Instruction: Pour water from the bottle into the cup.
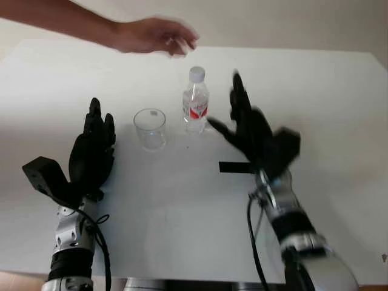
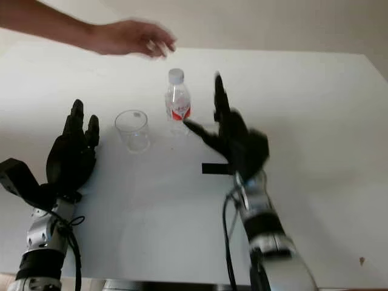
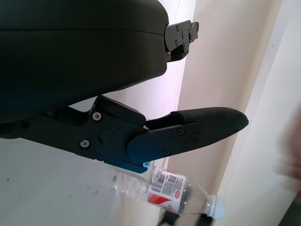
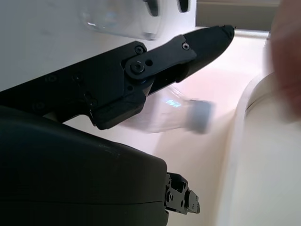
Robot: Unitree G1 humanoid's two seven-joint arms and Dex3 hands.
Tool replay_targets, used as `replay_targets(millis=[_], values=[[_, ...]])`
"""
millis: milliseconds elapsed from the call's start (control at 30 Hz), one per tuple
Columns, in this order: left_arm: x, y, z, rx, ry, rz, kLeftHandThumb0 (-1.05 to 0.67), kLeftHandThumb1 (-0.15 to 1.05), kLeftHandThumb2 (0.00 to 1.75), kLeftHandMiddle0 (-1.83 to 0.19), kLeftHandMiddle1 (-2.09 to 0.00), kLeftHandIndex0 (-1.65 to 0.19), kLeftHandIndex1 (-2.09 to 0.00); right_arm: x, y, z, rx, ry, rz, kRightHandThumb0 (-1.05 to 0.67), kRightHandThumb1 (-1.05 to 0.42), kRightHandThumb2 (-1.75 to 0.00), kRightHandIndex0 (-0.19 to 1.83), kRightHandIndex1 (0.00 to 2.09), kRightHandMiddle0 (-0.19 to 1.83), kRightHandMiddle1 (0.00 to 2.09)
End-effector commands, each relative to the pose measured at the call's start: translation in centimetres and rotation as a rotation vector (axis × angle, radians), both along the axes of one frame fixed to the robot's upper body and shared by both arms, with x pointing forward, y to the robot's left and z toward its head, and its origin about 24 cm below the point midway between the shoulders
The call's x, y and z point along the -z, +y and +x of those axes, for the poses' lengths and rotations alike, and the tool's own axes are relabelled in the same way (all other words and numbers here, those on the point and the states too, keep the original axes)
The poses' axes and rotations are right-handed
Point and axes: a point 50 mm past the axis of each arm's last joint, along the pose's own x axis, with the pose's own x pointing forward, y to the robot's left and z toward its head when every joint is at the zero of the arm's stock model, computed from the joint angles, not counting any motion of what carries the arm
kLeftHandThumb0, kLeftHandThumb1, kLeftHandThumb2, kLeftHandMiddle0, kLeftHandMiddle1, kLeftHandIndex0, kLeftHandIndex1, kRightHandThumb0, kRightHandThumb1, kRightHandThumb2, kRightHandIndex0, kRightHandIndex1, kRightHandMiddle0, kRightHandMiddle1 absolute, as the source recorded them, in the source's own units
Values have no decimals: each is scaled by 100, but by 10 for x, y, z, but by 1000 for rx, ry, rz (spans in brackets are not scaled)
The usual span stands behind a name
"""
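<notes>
A small clear water bottle (image 1: 196,100) with a white cap and a red label stands upright at the middle of the white table (image 1: 182,206). An empty clear cup (image 1: 150,128) stands just to its left. My right hand (image 1: 239,118) is open and raised just right of the bottle, close to it but not around it. My left hand (image 1: 94,142) is open, left of the cup and apart from it. The bottle (image 3: 164,188) also appears past my left hand's finger in the left wrist view, and blurred in the right wrist view (image 4: 188,113).
A person's bare arm and hand (image 1: 151,35) reach in from the top left, hovering above and behind the bottle. A short black strip (image 1: 233,167) lies on the table under my right hand. The table's far edge meets a beige wall.
</notes>
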Motion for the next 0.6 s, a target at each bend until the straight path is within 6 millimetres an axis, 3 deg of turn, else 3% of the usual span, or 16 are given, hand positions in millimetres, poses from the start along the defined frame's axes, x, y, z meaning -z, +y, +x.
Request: replay_targets(millis=[0,167,567], values=[[3,1,-2,-4,3,-3,-86,105,62,19,0,19,0,-4,6,6,-1,19,-20,-98,-94,-4,-19,0,-19,0],[2,1,-2,-7,4,3,-86,105,63,19,0,19,0,-21,23,17,23,12,-68,-98,-93,-5,-19,0,-19,0],[2,3,-3,-12,14,11,-86,105,63,19,0,19,0,-13,34,19,27,63,-112,-102,-93,-6,-19,0,-19,0]])
